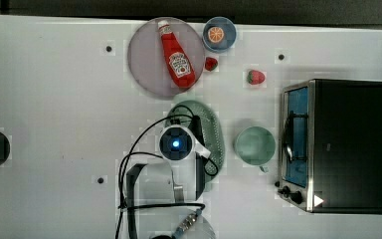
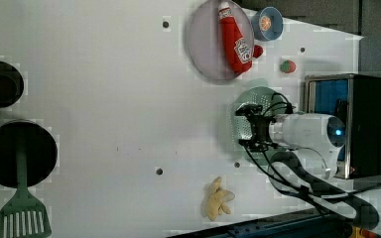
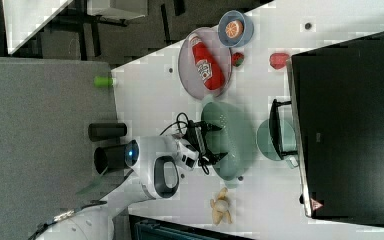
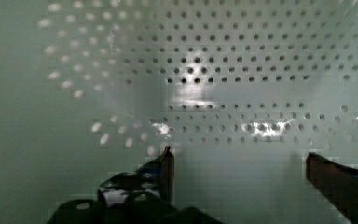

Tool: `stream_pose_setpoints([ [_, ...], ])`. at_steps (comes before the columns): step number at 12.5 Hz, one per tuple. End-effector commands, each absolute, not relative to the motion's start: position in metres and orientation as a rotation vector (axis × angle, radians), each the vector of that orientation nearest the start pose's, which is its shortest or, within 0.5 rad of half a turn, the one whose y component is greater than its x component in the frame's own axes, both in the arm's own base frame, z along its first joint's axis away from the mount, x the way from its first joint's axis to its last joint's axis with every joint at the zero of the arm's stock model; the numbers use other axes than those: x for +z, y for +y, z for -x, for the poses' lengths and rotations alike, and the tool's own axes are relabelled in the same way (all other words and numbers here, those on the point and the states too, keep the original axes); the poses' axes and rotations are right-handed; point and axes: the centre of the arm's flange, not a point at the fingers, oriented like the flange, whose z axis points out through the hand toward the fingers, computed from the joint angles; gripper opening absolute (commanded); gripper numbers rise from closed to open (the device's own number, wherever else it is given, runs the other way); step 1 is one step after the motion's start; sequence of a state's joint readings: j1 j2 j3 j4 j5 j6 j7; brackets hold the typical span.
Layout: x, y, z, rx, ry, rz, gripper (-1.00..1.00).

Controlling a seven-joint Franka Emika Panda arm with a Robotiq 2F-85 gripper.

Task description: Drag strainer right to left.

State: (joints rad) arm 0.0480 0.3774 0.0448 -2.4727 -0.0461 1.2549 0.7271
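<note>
**Gripper inside strainer, nothing grasped**

One strainer [image 1: 214, 134] is found on the white table [image 1: 54, 109], between one grey-lilac plate [image 1: 146, 64] and the arm's base in the top view, just beside one mint cup [image 1: 254, 145]. One gripper [image 4: 240, 163] is lowered into the strainer's perforated bowl, its fingers [image 4: 165, 168] spread wide and grasping nothing. One ketchup bottle [image 1: 176, 55] is lying on the plate. Two strawberries [image 1: 255, 76] are counted, one blue bowl [image 1: 219, 34] and one toaster oven [image 1: 335, 144].
</note>
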Motion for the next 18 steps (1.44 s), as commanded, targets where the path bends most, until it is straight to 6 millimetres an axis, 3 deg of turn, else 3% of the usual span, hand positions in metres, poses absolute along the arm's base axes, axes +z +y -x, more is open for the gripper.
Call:
stream_pose_setpoints([
  [1, 0.146, 0.048, -0.464, 0.038, 2.116, 2.347, 1.00],
  [7, 0.146, 0.098, -0.461, 0.052, 2.135, 2.323, 1.00],
  [18, 0.145, 0.242, -0.460, 0.118, 2.194, 2.262, 1.00],
])
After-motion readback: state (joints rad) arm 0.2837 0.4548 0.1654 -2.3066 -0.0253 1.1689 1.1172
